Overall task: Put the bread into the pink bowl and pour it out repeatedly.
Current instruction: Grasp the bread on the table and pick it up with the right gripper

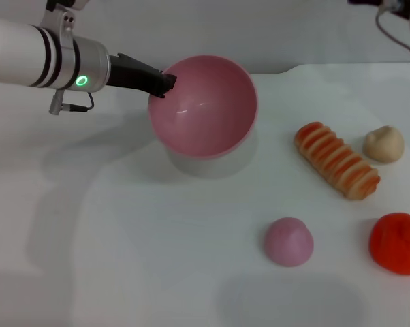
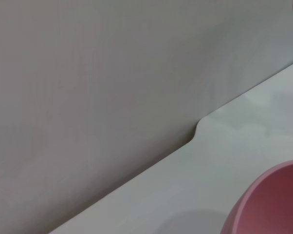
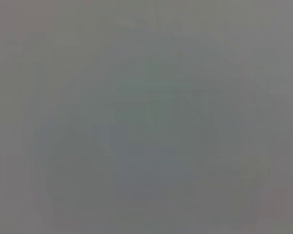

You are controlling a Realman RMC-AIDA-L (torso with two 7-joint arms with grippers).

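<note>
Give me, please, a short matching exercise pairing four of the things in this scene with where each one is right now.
Things:
1. bread
2. pink bowl
3. small pink dome
4. red-orange lump

Places:
A. held tilted at its rim by the left gripper
B. beside the beige lump
C. at the right edge of the head view
D. nearer the camera than the bread

Pairs: 1-B, 2-A, 3-D, 4-C

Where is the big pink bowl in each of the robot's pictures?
Head view: the pink bowl is upper middle, tilted with its opening toward the camera, and the left claw grips its rim.
Left wrist view: only a curved piece of the pink bowl shows in the lower right corner.
Right wrist view: not in it; the picture is plain grey.
Shared landmark: the white table, also seen beside the bowl in the left wrist view.
</note>
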